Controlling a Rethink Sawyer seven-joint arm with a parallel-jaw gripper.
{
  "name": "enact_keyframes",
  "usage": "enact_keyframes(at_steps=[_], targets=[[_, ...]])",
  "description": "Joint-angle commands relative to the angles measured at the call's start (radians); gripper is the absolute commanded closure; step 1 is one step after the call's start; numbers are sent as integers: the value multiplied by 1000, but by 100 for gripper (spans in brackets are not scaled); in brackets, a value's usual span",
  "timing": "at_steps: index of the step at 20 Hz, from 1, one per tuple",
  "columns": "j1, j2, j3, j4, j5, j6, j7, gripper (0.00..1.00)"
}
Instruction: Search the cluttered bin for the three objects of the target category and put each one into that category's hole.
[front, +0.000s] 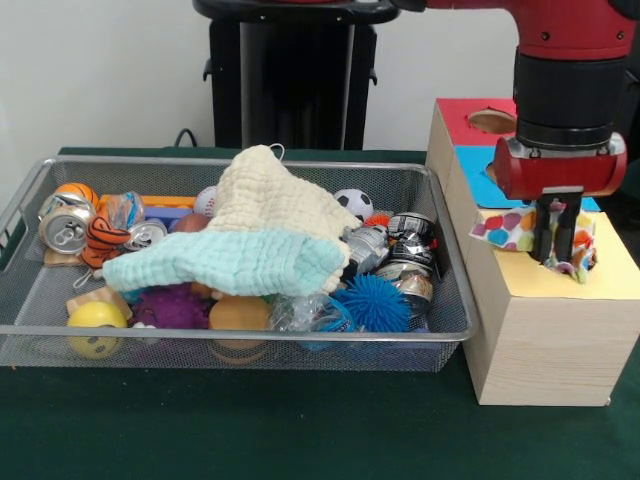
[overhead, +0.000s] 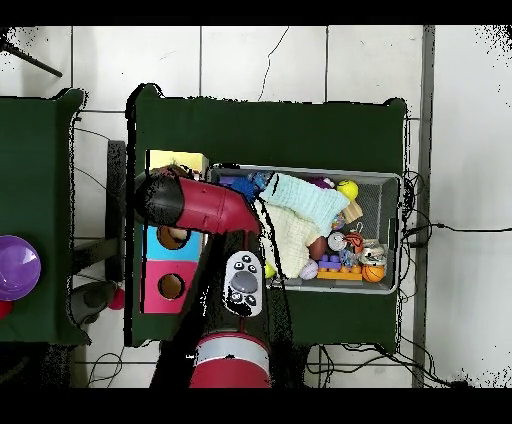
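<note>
Gripping a polka-dot fabric scrap (front: 520, 229), the tool (front: 557, 245) is shut on it over the yellow-topped box (front: 610, 270).

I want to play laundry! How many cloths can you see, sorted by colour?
Cream cloth: 1
Mint cloth: 1
Dotted scrap, on the yellow box top: 1
Total: 3
</note>
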Motion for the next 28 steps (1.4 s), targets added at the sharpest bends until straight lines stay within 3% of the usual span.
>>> enact_keyframes(at_steps=[1,9,15,19,23,28], targets=[[26,103,-38,-17,20,205,297,100],[43,185,-88,-57,7,184,282,100],[15,182,-47,-24,40,-24,287,100],[37,201,-79,-12,81,-179,375,100],[63,263,-118,-35,152,-246,438,100],[39,337,-71,-57,184,-362,433,100]])
